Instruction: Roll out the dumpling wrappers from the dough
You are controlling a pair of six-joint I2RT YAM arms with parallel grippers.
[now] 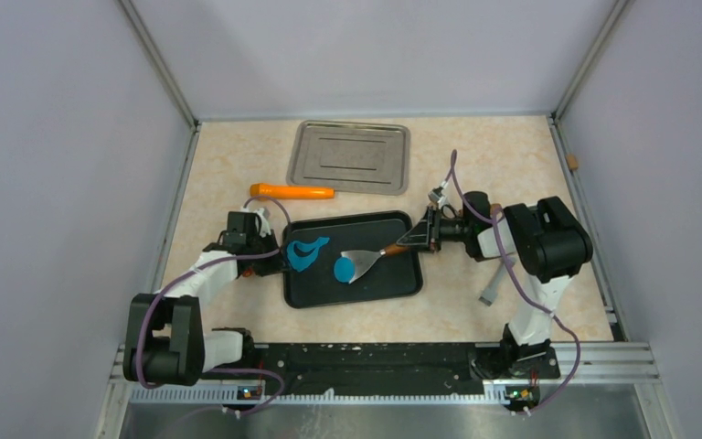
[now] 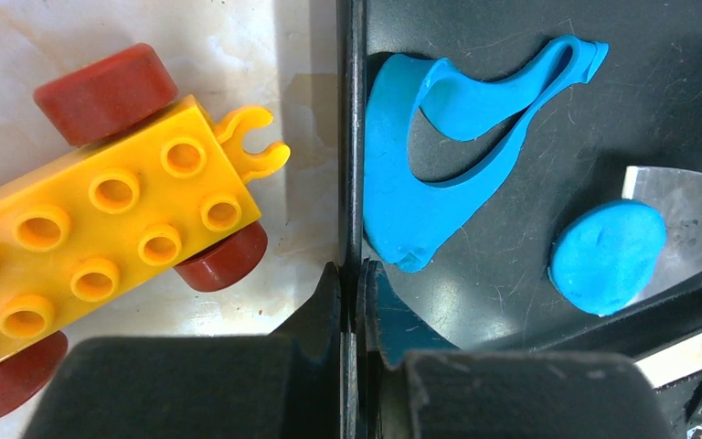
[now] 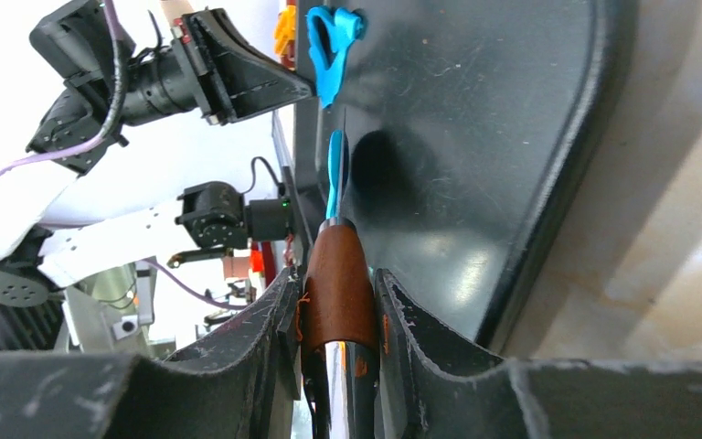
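Observation:
A black tray [image 1: 393, 283] holds the blue leftover dough sheet [image 1: 306, 253] with a cut-out hole, and one round blue wrapper [image 1: 344, 268]. The wrapper lies on the metal blade of a spatula [image 1: 363, 262]. My right gripper [image 1: 418, 240] is shut on the spatula's brown handle [image 3: 334, 293], with the wrapper [image 3: 334, 174] edge-on ahead. My left gripper [image 1: 270, 259] is shut on the tray's left rim [image 2: 351, 137]. In the left wrist view its fingers [image 2: 355, 270] pinch the rim, with the dough [image 2: 411, 201] and the wrapper [image 2: 608, 256] to their right.
An orange cylinder [image 1: 292, 192] lies behind the black tray. A metal tray [image 1: 349, 157] sits at the back. A yellow toy block with red wheels [image 2: 101, 219] lies on the table left of the black tray's rim. A small brown object [image 1: 572, 163] sits at the right wall.

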